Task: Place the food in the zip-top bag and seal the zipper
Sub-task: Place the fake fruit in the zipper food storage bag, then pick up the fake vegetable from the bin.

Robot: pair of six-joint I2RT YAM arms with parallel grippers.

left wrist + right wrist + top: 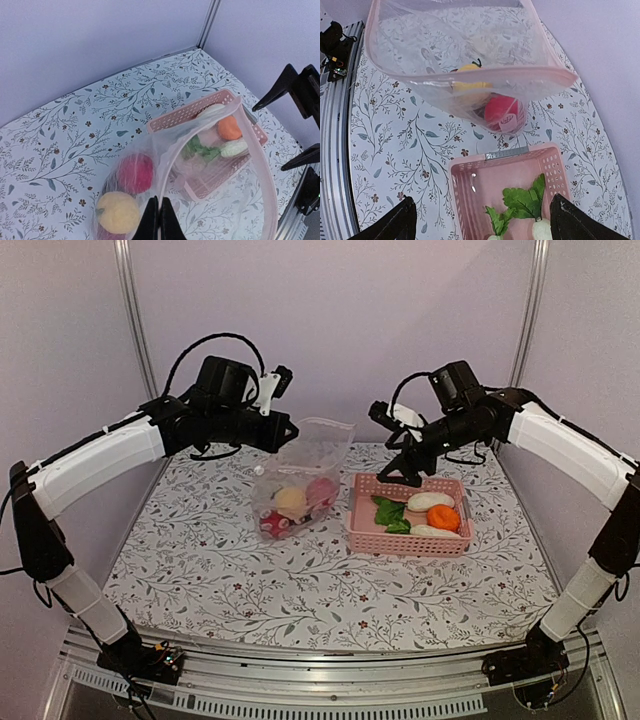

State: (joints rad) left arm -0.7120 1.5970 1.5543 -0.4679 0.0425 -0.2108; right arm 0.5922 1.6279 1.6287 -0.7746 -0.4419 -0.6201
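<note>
Zip-top bag (pixel 300 470): rim is clamped in the jaws of left gripper (pixel 160 217), mouth held open for loading. Right gripper (pixel 405 472): jaws are spread, empty, above leafy green (pixel 522 200) in pink basket (pixel 552 165).
</note>
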